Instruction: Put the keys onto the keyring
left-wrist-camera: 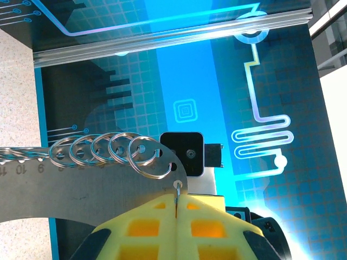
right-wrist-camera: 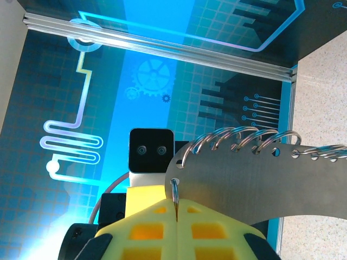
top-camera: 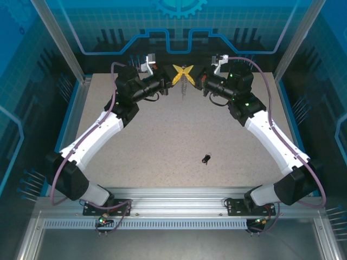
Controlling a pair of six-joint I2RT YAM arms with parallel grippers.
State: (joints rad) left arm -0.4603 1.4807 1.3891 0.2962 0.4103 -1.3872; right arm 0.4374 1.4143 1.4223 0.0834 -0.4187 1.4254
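Keyring and keys lie well apart over a speckled beige table. The keyring is held in the air at the far middle, and the keys rest on the surface nearer the arm bases.

The left arm and right arm both reach to the far centre, where their yellow fingertips meet nose to nose. The left gripper and right gripper are each clamped tight on the keyring, which hangs down between them, clear of the table.

In the wrist views the keyring is a flat grey metal plate. Silvery rings are threaded in a row along its curved edge, and each pair of fingers pinches a small wire ring at the plate's end hole.

The keys are a tiny dark cluster lying untouched, right of centre.

The step in hand looks like steadying the keyring so a key can be fetched. To do it well, one gripper probably keeps its pinch firm and the plate steady. The left gripper would let go, descend squarely on the black head and leave the metal bit free for threading. If the thin wire slips, the plate would swing.
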